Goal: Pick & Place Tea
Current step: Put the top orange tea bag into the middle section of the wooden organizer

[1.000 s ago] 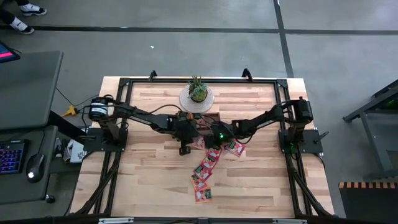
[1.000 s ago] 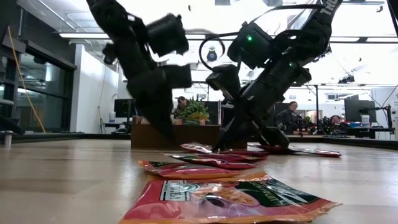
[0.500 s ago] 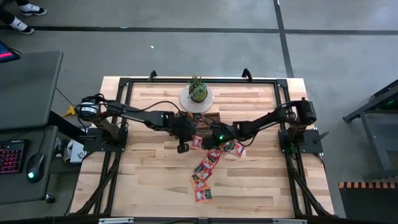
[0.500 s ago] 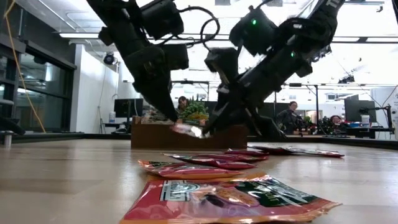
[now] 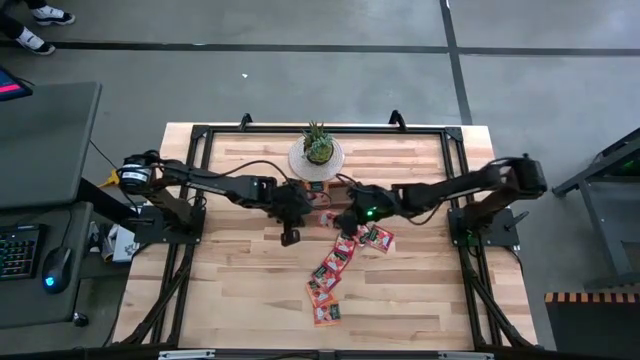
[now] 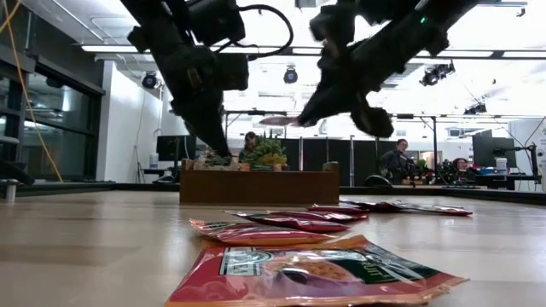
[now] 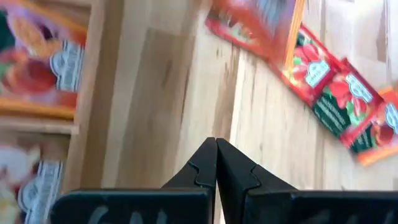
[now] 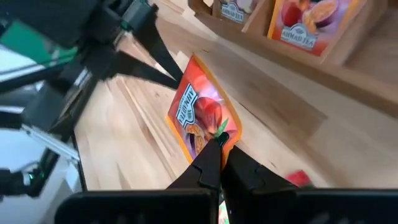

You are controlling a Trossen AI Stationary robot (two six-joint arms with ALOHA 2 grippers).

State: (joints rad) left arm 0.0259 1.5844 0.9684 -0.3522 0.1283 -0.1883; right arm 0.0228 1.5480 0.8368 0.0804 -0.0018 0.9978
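Right wrist view: my right fingers (image 8: pixel 219 146) are clamped on the corner of one tea sachet (image 8: pixel 200 115) — a second ago it lay on the surface, now it hangs lifted beside the wooden tray (image 8: pixel 323 59). Left fingers (image 7: pixel 216 163) pinched shut on nothing, over the tray edge. Remaining sachets (image 5: pixel 332 268) lie scattered in front — placing comes next, I'd judge.

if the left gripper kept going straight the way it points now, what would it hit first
Most likely the bare wooden table right beside the tray's wall. The left gripper is shut and empty, aimed at that strip; depth is unclear, so the wall could come first.
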